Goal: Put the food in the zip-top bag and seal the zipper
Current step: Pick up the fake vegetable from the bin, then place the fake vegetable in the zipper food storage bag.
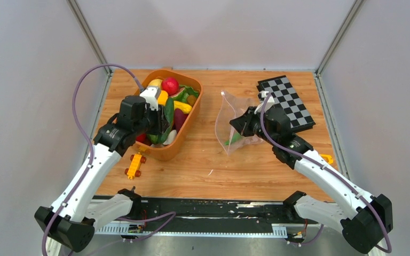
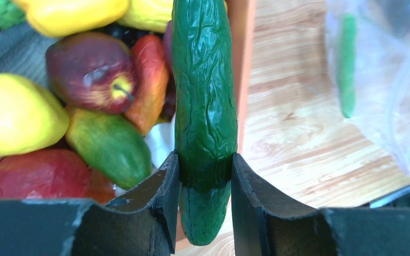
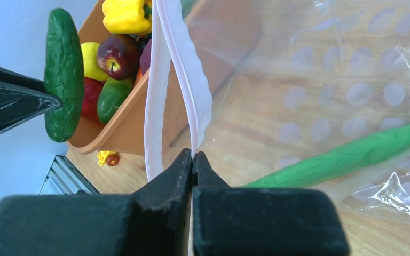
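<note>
Clamping the green cucumber [image 2: 203, 85] in the left gripper [image 2: 205, 176], fingers tight near its lower end, upright over the edge of the orange tub [image 2: 244, 64]. Heaped in that tub, more food [image 2: 91, 69]: apple, yellow pepper, reds and greens. On to the right gripper [image 3: 192, 160]: pinched hard on one lip of the zipper [image 3: 184, 69], holding the zip-top bag [image 3: 325, 80] mouth agape toward the tub. Inside the bag, one long green piece [image 3: 352, 154], possibly a bean. Near the tub on the table [image 1: 208, 160], a yellow toy car [image 1: 135, 165].
</note>
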Available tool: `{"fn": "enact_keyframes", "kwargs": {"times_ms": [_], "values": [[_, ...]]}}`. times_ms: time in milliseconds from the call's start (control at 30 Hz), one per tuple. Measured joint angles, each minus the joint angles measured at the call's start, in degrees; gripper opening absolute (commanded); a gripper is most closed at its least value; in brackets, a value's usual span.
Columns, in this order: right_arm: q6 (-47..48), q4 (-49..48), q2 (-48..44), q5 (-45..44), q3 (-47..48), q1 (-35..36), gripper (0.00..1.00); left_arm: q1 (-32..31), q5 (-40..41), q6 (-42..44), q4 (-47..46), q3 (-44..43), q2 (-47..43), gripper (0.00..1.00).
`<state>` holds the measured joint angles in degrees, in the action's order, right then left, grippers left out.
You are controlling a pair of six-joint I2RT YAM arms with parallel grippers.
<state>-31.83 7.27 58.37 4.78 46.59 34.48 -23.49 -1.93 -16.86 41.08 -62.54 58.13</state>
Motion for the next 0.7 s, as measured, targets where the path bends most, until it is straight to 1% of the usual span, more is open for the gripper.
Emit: {"fn": "enact_keyframes", "kwargs": {"times_ms": [100, 433, 533, 700], "values": [[0.0, 0.0, 0.5, 0.4, 0.2, 0.0, 0.00, 0.0, -4.0, 0.0, -1.5, -0.3, -0.7, 0.06], [0.0, 0.0, 2.0, 2.0, 1.2, 0.0, 0.00, -0.3, -25.2, 0.6, -4.0, -2.8, 3.5, 0.07], [0.0, 0.0, 2.9, 2.5, 1.7, 0.1, 0.00, -2.2, -29.4, 0.7, -4.1, -2.8, 4.7, 0.07], [0.0, 0.0, 4.0, 2.9, 2.3, 0.6, 0.00, -8.0, -33.9, 0.7, -5.0, -3.3, 6.5, 0.06]]}}
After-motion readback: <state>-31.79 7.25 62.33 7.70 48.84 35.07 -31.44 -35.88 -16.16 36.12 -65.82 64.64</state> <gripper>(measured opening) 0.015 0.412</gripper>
